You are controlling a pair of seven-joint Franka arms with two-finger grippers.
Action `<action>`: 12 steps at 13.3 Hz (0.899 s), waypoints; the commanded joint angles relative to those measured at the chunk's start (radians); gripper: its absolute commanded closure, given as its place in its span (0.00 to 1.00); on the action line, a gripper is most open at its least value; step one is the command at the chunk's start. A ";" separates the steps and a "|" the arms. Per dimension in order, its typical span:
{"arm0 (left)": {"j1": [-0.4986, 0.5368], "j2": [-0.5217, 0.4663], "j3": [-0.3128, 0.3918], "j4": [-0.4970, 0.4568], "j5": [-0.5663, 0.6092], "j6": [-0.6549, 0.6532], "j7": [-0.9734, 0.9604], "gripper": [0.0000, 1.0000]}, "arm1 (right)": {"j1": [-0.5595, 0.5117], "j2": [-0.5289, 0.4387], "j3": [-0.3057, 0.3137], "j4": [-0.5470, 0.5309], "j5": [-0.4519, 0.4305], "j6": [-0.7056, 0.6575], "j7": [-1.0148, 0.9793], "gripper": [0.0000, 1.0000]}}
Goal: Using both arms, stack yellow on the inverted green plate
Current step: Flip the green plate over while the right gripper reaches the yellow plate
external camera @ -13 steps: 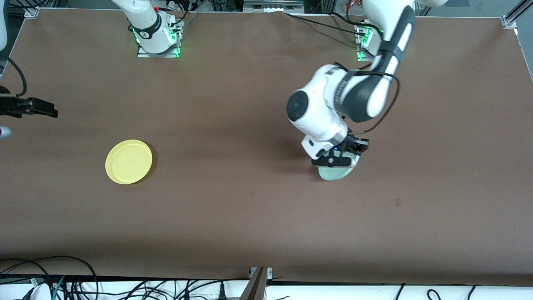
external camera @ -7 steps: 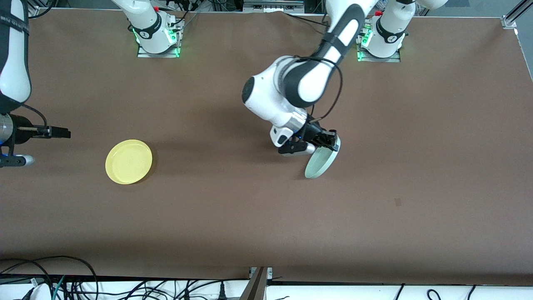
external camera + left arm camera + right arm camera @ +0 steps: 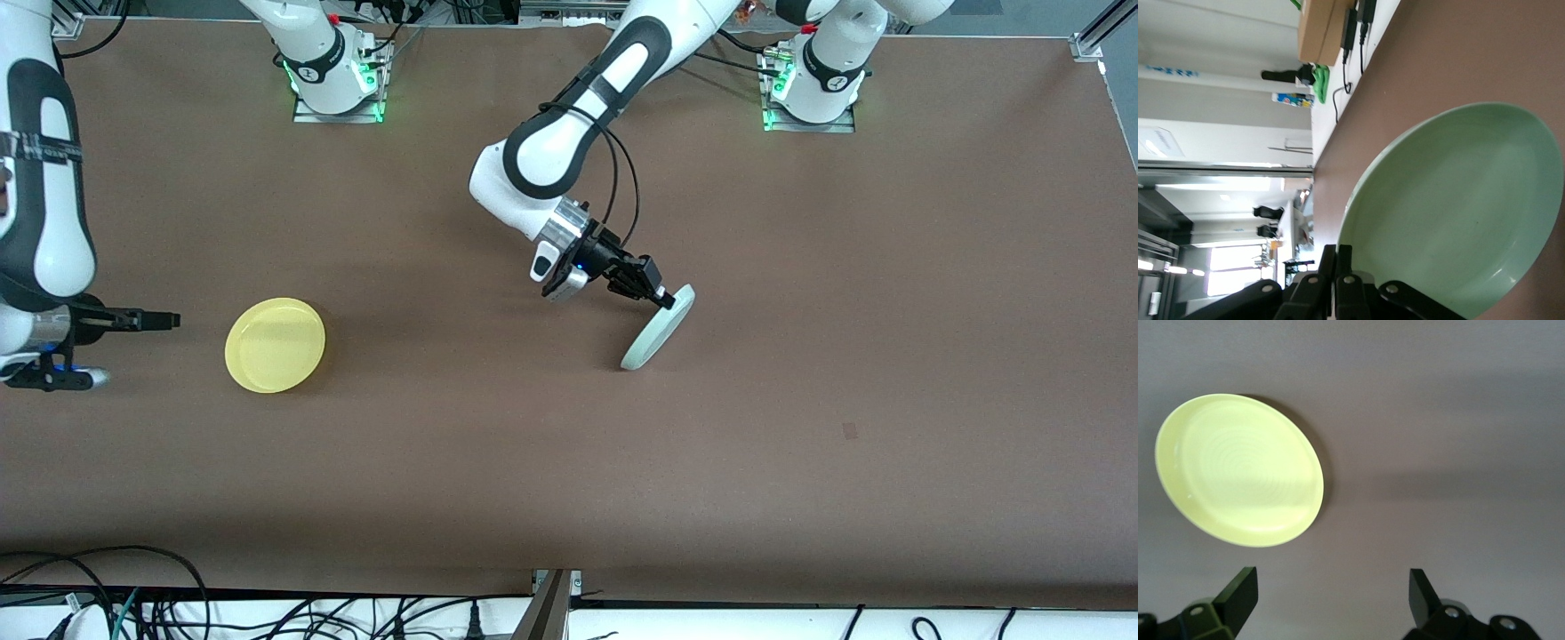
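Observation:
The pale green plate [image 3: 656,331] hangs steeply tilted, almost on edge, over the middle of the brown table. My left gripper [image 3: 665,300] is shut on its upper rim. In the left wrist view the plate's hollow face [image 3: 1451,213] fills much of the frame's lower right, with the fingers [image 3: 1355,263] pinched on the rim. The yellow plate [image 3: 275,345] lies flat, hollow side up, toward the right arm's end. My right gripper [image 3: 171,318] is beside it, at the table's end, with a gap between them. In the right wrist view the gripper [image 3: 1331,593] is open and empty, with the yellow plate [image 3: 1238,470] ahead of it.
The two arm bases [image 3: 336,84] [image 3: 813,89] stand at the table's edge farthest from the front camera. Cables [image 3: 133,604] lie along the edge nearest to the front camera. A small dark mark [image 3: 849,431] is on the table toward the left arm's end.
My left arm has swung toward the right arm's end, carrying the green plate and tipping it further, to nearly on edge. My right gripper has moved closer to the yellow plate.

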 commanded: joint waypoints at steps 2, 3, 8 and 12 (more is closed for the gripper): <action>-0.052 0.069 0.021 0.047 0.073 -0.048 -0.006 1.00 | -0.004 0.025 0.010 -0.064 0.047 0.100 -0.013 0.00; -0.054 0.072 0.021 0.045 0.074 -0.049 -0.014 1.00 | -0.001 0.029 0.012 -0.091 0.057 0.140 -0.013 0.00; -0.098 0.091 0.020 0.045 0.074 -0.074 -0.052 1.00 | 0.001 0.024 0.018 -0.210 0.063 0.326 -0.013 0.00; -0.141 0.092 0.008 0.039 0.059 -0.074 -0.052 0.97 | 0.001 0.029 0.021 -0.293 0.078 0.453 -0.013 0.00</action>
